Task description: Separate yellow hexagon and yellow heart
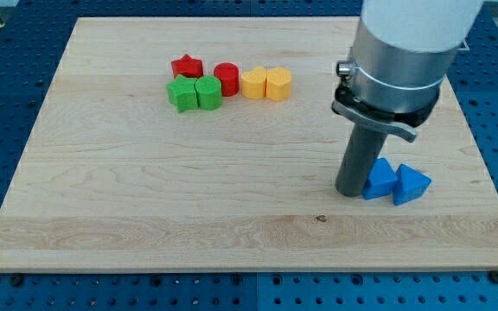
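Two yellow blocks sit side by side and touching near the view's top middle of the wooden board. The left one looks like the yellow heart, the right one like the yellow hexagon; their shapes are hard to tell apart. My tip rests on the board at the view's lower right, far from both yellow blocks, touching or nearly touching the left side of a blue block.
A red star, a red cylinder, a green star and a green cylinder cluster just left of the yellow pair. A second blue triangular block lies right of the first. The arm's body looms over the top right.
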You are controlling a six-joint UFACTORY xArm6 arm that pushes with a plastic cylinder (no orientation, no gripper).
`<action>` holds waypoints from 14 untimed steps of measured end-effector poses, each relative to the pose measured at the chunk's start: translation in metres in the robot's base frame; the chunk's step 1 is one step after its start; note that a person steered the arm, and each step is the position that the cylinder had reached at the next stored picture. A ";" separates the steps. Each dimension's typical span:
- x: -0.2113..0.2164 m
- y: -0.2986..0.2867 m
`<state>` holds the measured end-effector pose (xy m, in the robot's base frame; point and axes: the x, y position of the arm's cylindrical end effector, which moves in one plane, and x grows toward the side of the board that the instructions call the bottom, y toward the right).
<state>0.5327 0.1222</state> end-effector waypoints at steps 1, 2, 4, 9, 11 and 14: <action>0.000 0.014; 0.001 0.011; -0.039 0.000; -0.221 -0.005; -0.237 -0.093; -0.229 -0.129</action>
<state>0.3037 -0.0065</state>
